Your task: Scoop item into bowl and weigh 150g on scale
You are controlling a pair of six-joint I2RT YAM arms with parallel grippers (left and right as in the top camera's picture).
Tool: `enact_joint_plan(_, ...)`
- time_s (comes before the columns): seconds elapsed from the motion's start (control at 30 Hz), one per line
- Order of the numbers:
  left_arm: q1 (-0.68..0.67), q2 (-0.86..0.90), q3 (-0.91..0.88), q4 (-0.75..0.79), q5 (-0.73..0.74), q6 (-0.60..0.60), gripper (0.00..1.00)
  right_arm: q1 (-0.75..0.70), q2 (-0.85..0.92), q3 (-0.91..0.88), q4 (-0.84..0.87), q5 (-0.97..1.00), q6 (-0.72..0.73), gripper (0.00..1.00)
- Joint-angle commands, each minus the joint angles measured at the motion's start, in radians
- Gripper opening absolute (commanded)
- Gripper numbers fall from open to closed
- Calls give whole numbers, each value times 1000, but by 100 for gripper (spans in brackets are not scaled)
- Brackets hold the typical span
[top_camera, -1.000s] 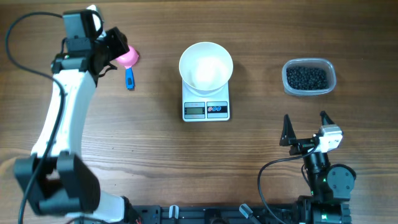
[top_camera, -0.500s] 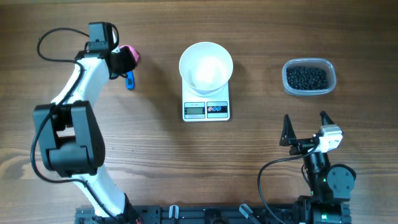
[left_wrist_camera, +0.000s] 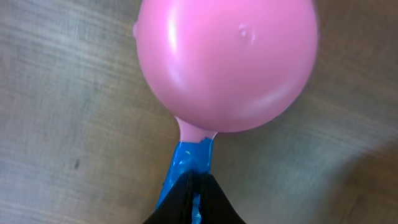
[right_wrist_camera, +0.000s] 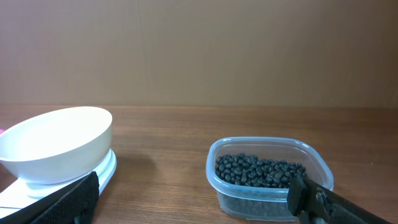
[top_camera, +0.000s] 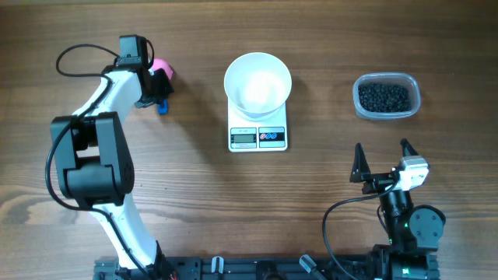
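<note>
The right gripper (top_camera: pixel 381 154), nearest at 4 o'clock from the bowl (top_camera: pixel 257 84), has its 2 fingers spread wide apart. The white bowl sits on the scale (top_camera: pixel 257 137). At 3 o'clock from the bowl, the black beads (top_camera: pixel 382 96) lie in a clear tub (top_camera: pixel 415 87). At 9 o'clock, the left gripper (left_wrist_camera: pixel 196 196) is shut above the blue handle (left_wrist_camera: pixel 189 158) of the pink scoop (left_wrist_camera: pixel 227 62).
</note>
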State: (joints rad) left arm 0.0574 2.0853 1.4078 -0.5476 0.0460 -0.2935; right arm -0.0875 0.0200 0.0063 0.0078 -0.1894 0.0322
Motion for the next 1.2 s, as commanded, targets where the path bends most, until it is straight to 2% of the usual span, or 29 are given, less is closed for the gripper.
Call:
enact_joint_plan(0.0, -9, 32, -18, -133, -9, -3, 10, 2, -9, -1, 5, 10, -4, 99)
enact_joint_plan(0.3, -51, 27, -13, -362, 86, -5, 9, 2, -9, -1, 5, 10, -4, 100)
enact_joint_plan(0.5, -53, -24, 106, -440, 92, -5, 9, 2, -9, -1, 5, 10, -4, 100)
enact_joint_plan(0.57, -53, -40, 145, -433, 91, -5, 17, 2, -9, -1, 6, 10, -4, 100)
enact_joint_plan(0.6, -53, -45, 165, -425, 91, -2, 35, 2, -9, -1, 6, 10, -4, 100)
enact_joint_plan(0.67, -53, -45, 181, -401, 89, 3, 61, 2, -9, -1, 6, 10, -4, 100)
enact_joint_plan(0.7, -53, -45, 181, -389, 82, 7, 68, 2, -9, -1, 5, 10, -4, 100)
enact_joint_plan(0.8, -53, -44, 181, -354, 44, 137, 91, 2, -9, -1, 5, 10, -4, 100)
enact_joint_plan(0.9, -53, -39, 169, -289, -23, 206, 100, 2, -9, -1, 5, 10, -4, 100)
enact_joint_plan(1.17, -78, -6, 107, -257, -3, 204, 100, 2, -9, -1, 5, 10, -4, 100)
